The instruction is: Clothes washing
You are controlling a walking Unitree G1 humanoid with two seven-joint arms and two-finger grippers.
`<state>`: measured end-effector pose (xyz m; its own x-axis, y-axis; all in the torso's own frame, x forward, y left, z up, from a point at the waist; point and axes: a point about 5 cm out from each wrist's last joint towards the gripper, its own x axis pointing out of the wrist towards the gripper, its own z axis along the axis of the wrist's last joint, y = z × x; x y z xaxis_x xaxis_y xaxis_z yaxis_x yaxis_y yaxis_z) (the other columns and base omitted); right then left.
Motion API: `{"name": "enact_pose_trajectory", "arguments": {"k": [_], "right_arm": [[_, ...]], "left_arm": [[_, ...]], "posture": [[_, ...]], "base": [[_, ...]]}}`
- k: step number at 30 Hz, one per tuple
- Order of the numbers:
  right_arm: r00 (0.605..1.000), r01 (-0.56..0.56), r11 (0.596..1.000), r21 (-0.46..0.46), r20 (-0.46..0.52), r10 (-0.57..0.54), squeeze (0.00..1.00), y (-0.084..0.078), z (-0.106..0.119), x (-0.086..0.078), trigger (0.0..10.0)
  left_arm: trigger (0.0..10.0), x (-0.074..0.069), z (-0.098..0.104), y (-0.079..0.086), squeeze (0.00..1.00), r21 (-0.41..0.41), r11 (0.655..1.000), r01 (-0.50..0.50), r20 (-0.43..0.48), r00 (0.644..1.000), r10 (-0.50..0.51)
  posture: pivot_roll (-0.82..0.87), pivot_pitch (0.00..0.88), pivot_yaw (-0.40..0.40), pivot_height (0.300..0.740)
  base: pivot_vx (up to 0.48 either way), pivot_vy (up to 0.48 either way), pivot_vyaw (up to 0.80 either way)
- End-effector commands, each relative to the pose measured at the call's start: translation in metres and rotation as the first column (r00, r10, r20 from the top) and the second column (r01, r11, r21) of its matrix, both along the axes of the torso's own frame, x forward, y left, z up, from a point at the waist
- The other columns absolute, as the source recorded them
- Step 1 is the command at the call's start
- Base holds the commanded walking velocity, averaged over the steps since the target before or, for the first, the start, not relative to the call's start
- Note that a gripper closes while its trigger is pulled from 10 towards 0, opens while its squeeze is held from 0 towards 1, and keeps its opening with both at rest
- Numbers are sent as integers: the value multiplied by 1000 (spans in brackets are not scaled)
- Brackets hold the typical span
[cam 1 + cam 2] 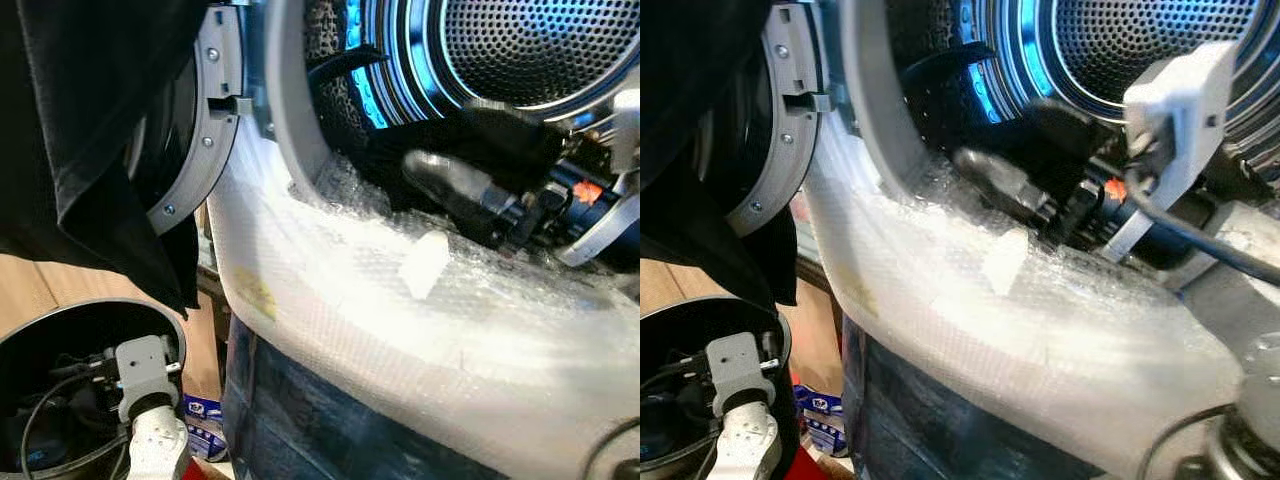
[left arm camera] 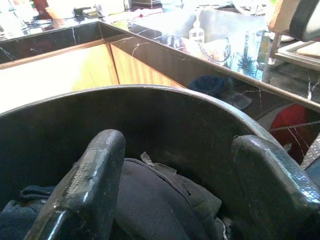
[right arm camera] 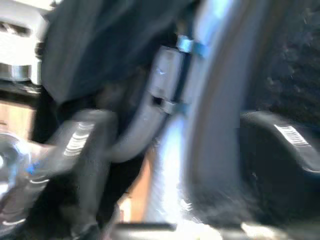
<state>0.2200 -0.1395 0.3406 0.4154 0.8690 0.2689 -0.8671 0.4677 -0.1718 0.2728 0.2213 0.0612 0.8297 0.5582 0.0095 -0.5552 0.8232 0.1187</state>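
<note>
The washing machine drum stands open, lit blue inside. Its door swings to the left with a black garment draped over it. My right gripper is at the drum's mouth, open, its fingers astride the grey door seal with nothing between them. A dark mass lies at the drum's lower lip behind that gripper. Low at the left, my left gripper hangs open inside a black round bin, just above dark clothes lying in it.
Bubble wrap covers the machine's front below the opening, with a white scrap on it. Wooden cabinet fronts and a dark counter with a sink lie beyond the bin. A blue-and-white package sits on the floor.
</note>
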Motion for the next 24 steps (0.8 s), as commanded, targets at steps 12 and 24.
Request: {"name": "enact_pose_trajectory", "arguments": {"k": [12, 24], "right_arm": [[809, -481, 872, -84, -425, 405, 0, 11, -107, -38, 10000], [695, -251, 946, -207, -718, 27, 0, -2, -240, -14, 10000]], "left_arm": [[10000, -3, 8, 12, 0, 43, 998, -44, 30, 999, 43], [10000, -10, 17, 26, 0, 77, 990, -116, 68, 991, 111]], "posture": [[-150, 0, -109, 740], [-106, 0, -97, 740]], "base": [[0, 0, 0], [0, 0, 0]]}}
